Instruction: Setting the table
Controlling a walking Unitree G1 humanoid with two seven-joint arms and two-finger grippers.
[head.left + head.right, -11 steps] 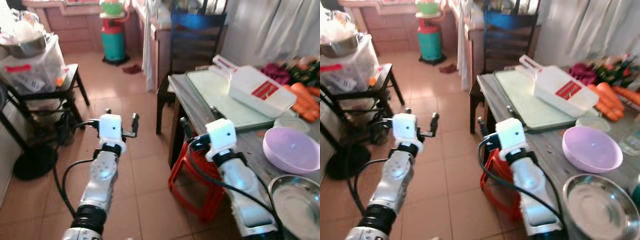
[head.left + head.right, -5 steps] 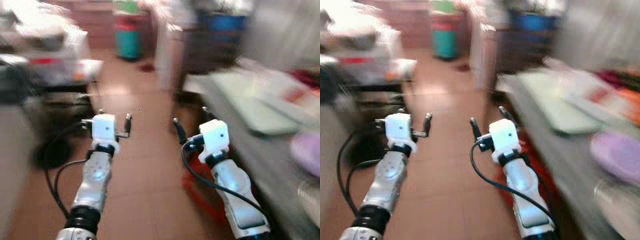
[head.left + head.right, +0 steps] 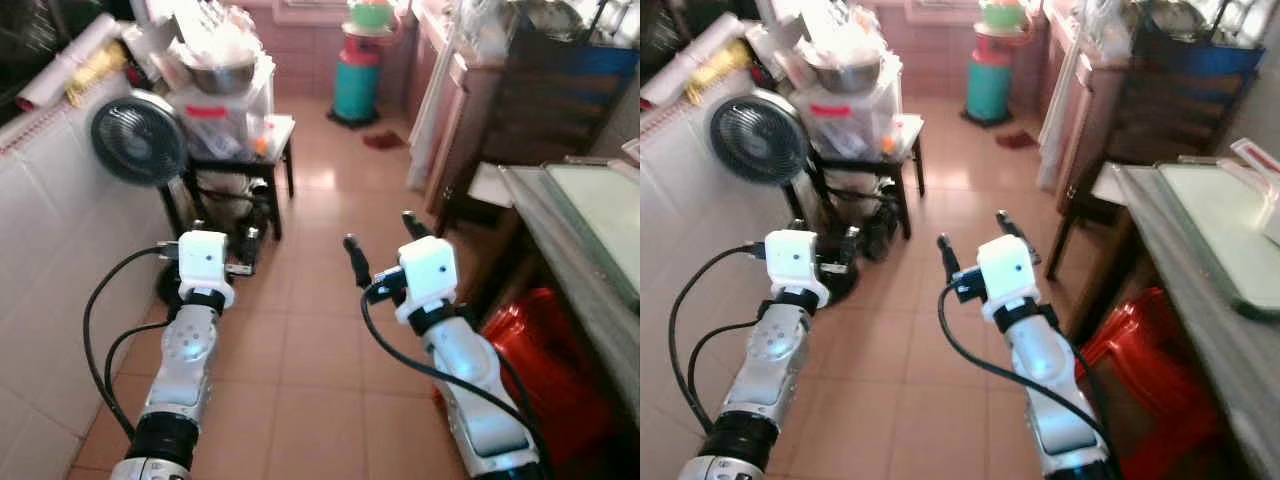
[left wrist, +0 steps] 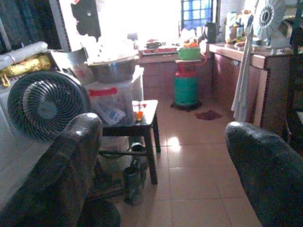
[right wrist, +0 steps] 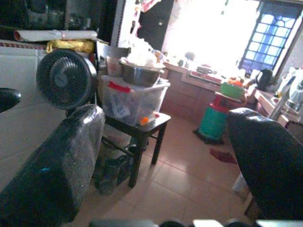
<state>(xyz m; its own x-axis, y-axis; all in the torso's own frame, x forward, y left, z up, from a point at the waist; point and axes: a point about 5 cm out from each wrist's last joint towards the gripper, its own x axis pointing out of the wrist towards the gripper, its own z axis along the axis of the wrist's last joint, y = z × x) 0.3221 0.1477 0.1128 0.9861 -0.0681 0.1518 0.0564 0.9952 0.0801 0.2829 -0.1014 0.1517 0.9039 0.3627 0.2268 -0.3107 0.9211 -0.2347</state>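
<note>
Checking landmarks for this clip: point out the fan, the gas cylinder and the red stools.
fan (image 3: 137, 138), left eye view, grille centre
gas cylinder (image 3: 356, 88), left eye view, green body
red stools (image 3: 1140, 350), right eye view, top seat

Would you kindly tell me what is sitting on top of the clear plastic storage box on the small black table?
A metal bowl rests on the lid of the clear plastic box, heaped with pale items too bright to identify. The bowl's inside is covered by that heap. The box stands on the black table.
</note>
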